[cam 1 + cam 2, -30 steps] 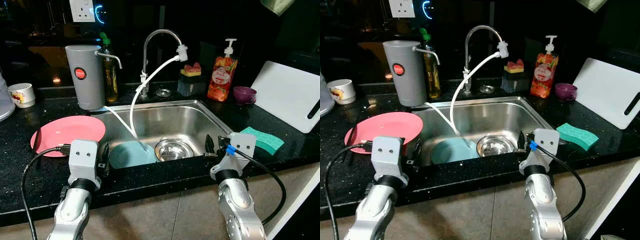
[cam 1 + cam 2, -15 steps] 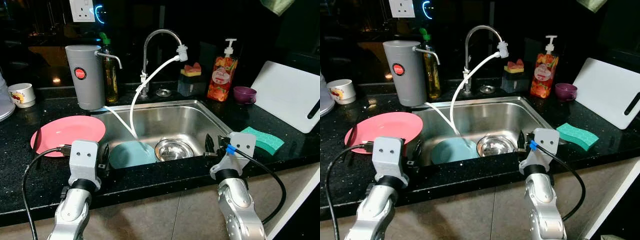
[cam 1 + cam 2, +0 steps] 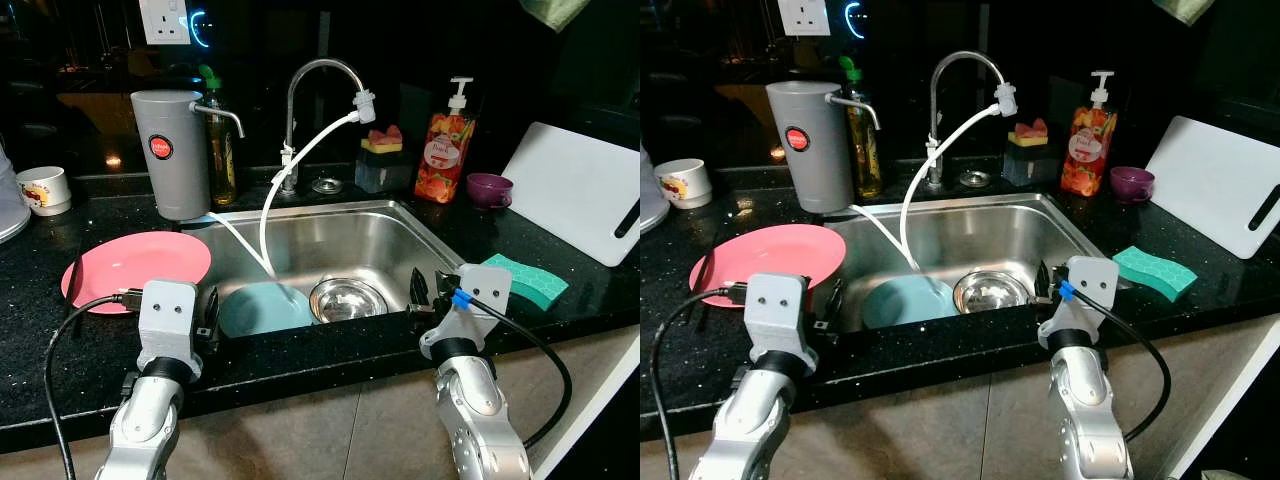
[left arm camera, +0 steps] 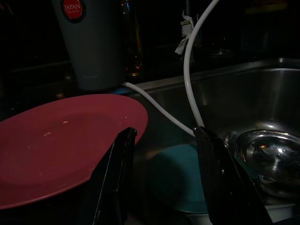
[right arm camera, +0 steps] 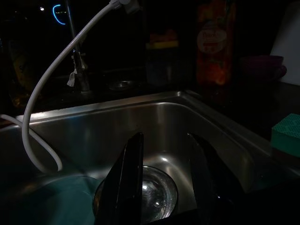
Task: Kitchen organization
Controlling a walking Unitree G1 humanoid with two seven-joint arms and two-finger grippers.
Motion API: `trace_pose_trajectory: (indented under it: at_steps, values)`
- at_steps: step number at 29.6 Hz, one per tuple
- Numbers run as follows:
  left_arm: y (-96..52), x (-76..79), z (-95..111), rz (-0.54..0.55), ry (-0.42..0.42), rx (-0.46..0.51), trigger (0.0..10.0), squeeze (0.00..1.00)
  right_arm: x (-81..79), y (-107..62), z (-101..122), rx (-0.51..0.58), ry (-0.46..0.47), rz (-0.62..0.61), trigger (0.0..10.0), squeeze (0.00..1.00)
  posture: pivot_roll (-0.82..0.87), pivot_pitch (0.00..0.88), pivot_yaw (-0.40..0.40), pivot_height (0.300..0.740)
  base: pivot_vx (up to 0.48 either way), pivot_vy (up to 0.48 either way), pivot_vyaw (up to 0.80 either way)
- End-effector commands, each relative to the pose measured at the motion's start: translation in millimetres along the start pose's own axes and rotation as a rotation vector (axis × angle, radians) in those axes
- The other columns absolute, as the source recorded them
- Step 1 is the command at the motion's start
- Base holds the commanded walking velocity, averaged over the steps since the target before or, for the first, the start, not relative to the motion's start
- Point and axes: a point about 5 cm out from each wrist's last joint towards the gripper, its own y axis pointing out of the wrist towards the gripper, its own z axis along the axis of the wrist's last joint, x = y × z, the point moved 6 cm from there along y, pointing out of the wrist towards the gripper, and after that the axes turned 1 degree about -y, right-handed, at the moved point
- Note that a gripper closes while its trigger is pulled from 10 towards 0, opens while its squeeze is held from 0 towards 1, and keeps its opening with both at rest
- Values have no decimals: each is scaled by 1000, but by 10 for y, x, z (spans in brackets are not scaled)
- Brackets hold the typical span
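Shiny steel sink [image 3: 420,225] holds round teal plate [image 3: 262,307] and steel bowl [image 3: 347,298], speckled black counter [image 3: 40,340], left gripper [image 4: 161,176] and right gripper [image 5: 164,176] both spread empty

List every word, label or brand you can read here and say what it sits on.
"JAPAN": red round badge on the grey water filter canister; the smaller line beneath is too blurred to read.
Label on the orange pump soap bottle: too blurred to read.
Print on the white mug: too small to read.
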Motion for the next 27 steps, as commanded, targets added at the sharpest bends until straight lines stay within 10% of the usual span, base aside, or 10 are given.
trace_pose_trajectory:
  at_steps: [1, 27]
  values:
    - [19, -1, 21, -2, 4, 12, 10000, 0, -2, 18, 12, 7, 9, -3, 10000, 0, 103, 25, -36, 740, 0, 0, 0]
    - [22, 2, 42, -1, 5, 17, 10000, 0, -3, 14, 3, 5, 13, -5, 10000, 0, 106, 26, -36, 740, 0, 0, 0]
